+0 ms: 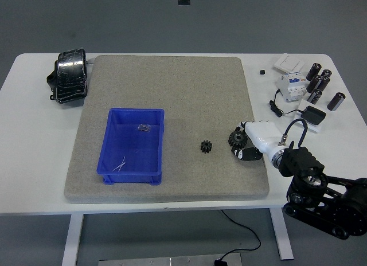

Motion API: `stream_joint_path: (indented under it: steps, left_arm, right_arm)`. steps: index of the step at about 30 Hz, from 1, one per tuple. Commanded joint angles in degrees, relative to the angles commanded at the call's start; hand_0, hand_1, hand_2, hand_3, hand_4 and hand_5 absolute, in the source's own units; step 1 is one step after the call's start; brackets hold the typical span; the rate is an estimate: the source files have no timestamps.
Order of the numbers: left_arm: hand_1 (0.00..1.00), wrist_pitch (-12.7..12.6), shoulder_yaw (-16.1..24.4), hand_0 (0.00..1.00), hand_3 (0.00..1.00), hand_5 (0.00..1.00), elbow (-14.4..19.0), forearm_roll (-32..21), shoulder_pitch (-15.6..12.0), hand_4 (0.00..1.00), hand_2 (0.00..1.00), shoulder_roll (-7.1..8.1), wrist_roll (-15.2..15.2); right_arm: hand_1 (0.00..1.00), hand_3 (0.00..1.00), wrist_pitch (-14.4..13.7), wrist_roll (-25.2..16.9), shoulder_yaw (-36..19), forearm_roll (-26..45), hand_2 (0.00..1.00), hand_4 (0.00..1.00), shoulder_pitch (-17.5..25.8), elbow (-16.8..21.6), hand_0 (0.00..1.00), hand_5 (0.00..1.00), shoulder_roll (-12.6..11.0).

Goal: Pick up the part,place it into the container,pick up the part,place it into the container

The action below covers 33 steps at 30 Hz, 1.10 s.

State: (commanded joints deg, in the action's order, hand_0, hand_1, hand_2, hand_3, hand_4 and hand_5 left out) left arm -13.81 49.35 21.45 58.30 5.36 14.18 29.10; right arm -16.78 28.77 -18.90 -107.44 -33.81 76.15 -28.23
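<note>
Your right hand [243, 144] curls around one black gear [235, 138] at the mat's right edge, while the blue bin [133, 177] waits well to its left.

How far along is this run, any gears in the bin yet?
No gear shows in the blue bin; it holds only a small dark bit near its far wall and a pale scrap. In hand: the right hand is at a black gear on the mat's right edge; whether it has gripped is unclear. Left: that gear and the small gear still lying loose mid-mat must both go in.
</note>
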Motion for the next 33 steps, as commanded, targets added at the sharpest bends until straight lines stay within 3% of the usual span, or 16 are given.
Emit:
stream_joint_path:
  steps: [1,7,8,20,25,29,33]
  left_arm:
    - [0.640,0.0,0.0,0.660,0.548,0.630,0.0,0.0,0.0,0.652,0.583,0.00,0.0]
    - [0.640,0.0,0.0,0.660,0.548,0.630,0.0,0.0,0.0,0.652,0.583,0.02,0.0]
    - [0.640,0.0,0.0,0.660,0.548,0.631,0.0,0.0,0.0,0.652,0.583,0.02,0.0]
    - [0.640,0.0,0.0,0.660,0.547,0.633,-0.1,-0.1,0.0,0.655,0.583,0.01,-0.1]
    - [0.640,0.0,0.1,0.660,0.547,0.633,0.0,0.1,0.0,0.655,0.583,0.00,0.0]
    - [0.640,0.1,0.4,0.660,0.547,0.633,0.0,0.4,-0.1,0.655,0.583,-0.02,0.3]
    - [0.640,0.2,0.7,0.660,0.547,0.633,0.0,0.9,-0.1,0.655,0.584,-0.06,0.5]
  right_arm:
    - [0.558,0.675,0.0,0.0,0.0,0.0,0.595,0.551,0.0,0.0,0.490,0.127,0.0]
    - [0.558,0.675,-0.2,-0.3,0.1,0.7,0.595,0.551,-0.1,-0.1,0.490,0.127,0.1]
    - [0.540,0.665,-0.3,-0.4,0.2,0.8,0.526,0.620,-0.1,-0.1,0.473,0.009,0.1]
    - [0.531,0.652,-2.7,-1.7,0.0,1.9,0.505,0.602,0.0,0.4,0.446,0.004,0.0]
    - [0.531,0.652,-3.7,-1.6,-2.1,2.0,0.505,0.602,-0.7,3.8,0.446,0.004,-0.2]
    - [0.531,0.647,-5.5,-1.8,-3.9,3.2,0.499,0.604,-2.4,6.0,0.432,0.006,1.5]
    - [0.529,0.643,-8.7,-3.2,-4.6,6.6,0.496,0.610,-4.2,6.4,0.428,0.011,4.8]
